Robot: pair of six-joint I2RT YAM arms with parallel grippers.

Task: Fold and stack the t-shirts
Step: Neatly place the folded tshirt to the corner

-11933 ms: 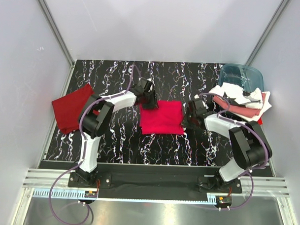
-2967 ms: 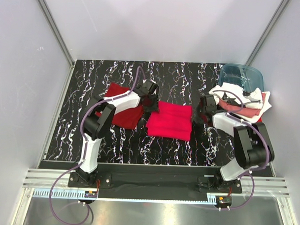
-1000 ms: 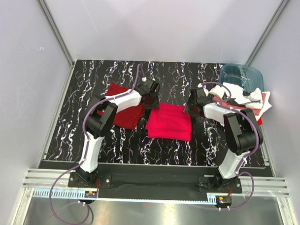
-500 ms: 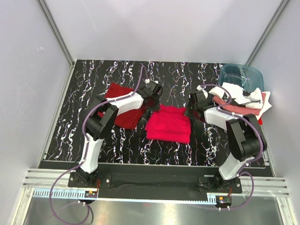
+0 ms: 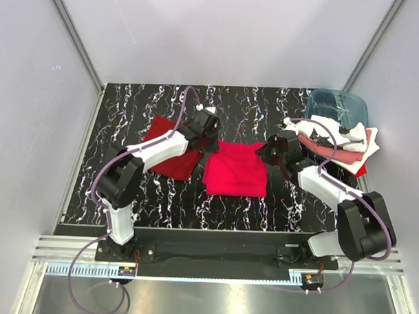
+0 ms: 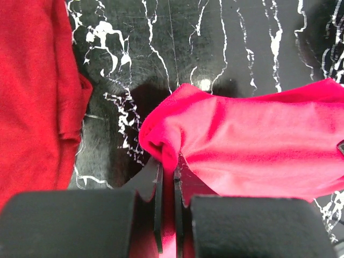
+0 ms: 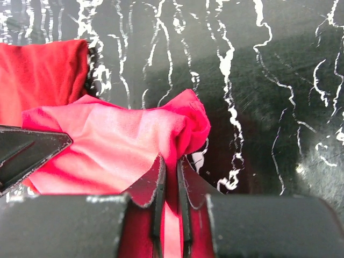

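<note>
**While it is pinched at both far corners, the crimson t-shirt (image 5: 235, 170) lies mid-table**

As the overhead view shows, the crimson t-shirt rests folded on the black marbled table (image 5: 126, 188), about midway between the two arms. The left gripper (image 5: 209, 140) sits at the shirt's far left corner. Its wrist camera shows the two fingers closed tight on a bunched fold of crimson cloth, with that corner raised a little off the tabletop. The right gripper (image 5: 267, 151) is at the far right corner. Its own camera shows its fingers likewise clamped on a gathered tip of the same shirt.

Just beside the crimson shirt, on its left, lies the darker red t-shirt (image 5: 164, 161), folded flat, with the left arm reaching across it. From the left wrist, a strip of bare table shows between the two shirts at their far edges.

At the table's far right, a loose pile of t-shirts (image 5: 337, 144), white with dark marks over salmon pink and red, lies in and over the edge of the translucent blue-teal tub (image 5: 336, 105).
</note>
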